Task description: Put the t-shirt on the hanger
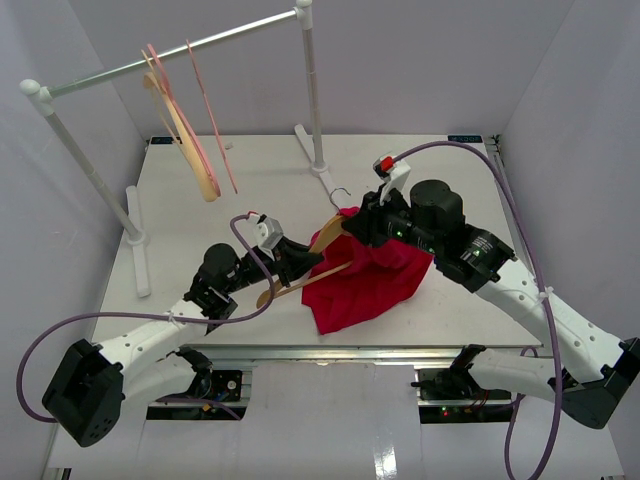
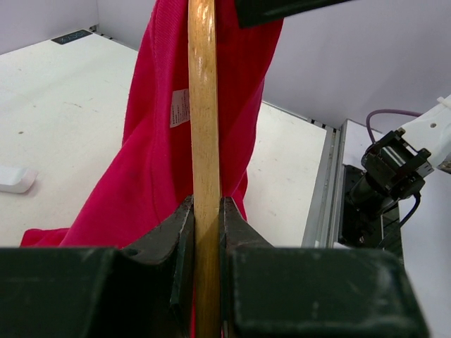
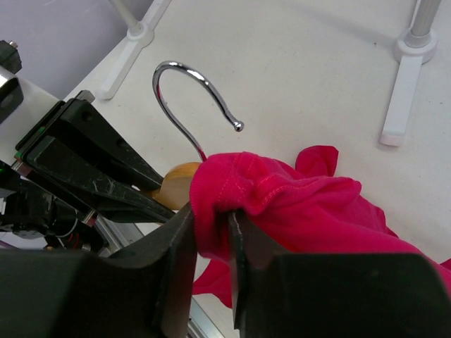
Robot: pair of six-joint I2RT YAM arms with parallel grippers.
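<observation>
White table (image 1: 250, 170), left gripper (image 2: 208, 211) clamped on hanger (image 2: 203, 105) bar, right gripper (image 3: 211, 225) pinching t-shirt (image 3: 317, 204) draped over hanger

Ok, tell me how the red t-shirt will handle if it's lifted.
Likely floppy: the t-shirt sags in loose folds below the hanger. Probably light: the right gripper holds it up by one pinched edge. It may slip along the hanger's smooth wood.

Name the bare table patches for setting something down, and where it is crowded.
Bare: the table between the two rack feet, and its far right corner. Crowded: the middle, around the t-shirt and hanger.
</observation>
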